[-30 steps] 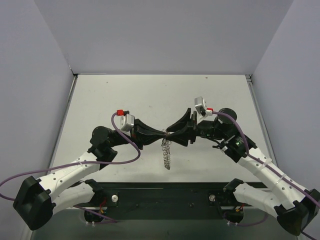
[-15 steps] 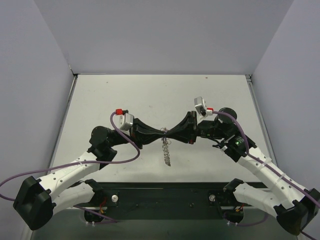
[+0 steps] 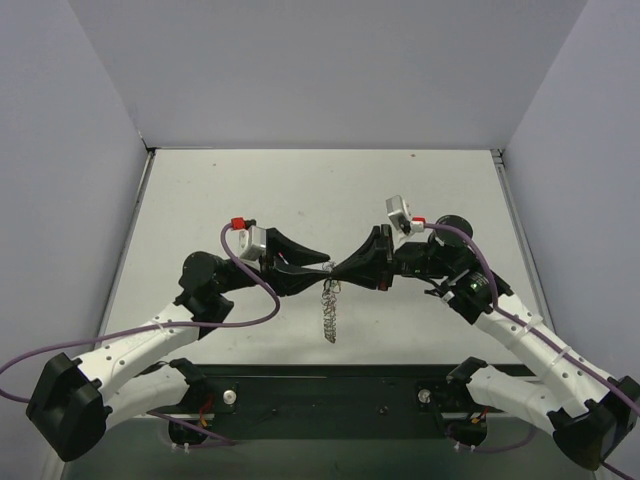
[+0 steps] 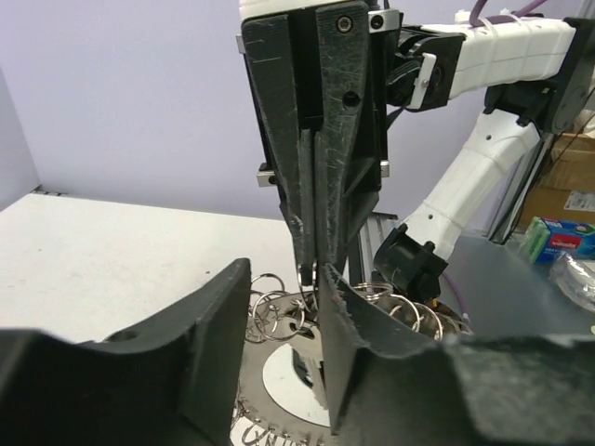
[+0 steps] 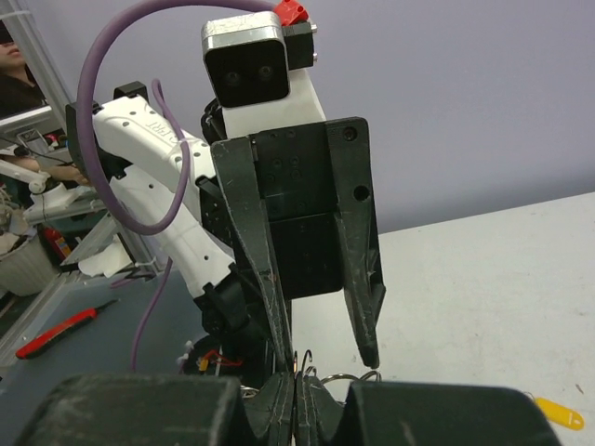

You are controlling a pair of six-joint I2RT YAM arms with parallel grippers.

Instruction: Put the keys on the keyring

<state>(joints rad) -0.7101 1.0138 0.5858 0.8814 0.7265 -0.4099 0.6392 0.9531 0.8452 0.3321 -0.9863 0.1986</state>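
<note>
The keyring (image 3: 331,310) is a flat, round metal ring with small wire rings around its rim, hanging down over the table from my right gripper (image 3: 335,268), which is shut on its top end. My left gripper (image 3: 322,262) faces it tip to tip, open, its fingers on either side of the right gripper's tip. In the left wrist view the rings (image 4: 274,311) hang between my own fingers (image 4: 200,334), below the shut right gripper (image 4: 311,269). The right wrist view has my jaws (image 5: 296,388) pinched on a ring wire (image 5: 346,376). One yellow-headed key (image 5: 558,413) lies on the table.
White table (image 3: 240,190) with grey walls on three sides. Both arm bases stand on the black rail (image 3: 330,395) at the near edge. Beyond the table, the right wrist view shows a red-handled tool (image 5: 56,333) on a dark bench.
My right gripper closed on the top of the keyring. After that my left gripper opened and let go of it. The round keyring now hangs from the right gripper.
</note>
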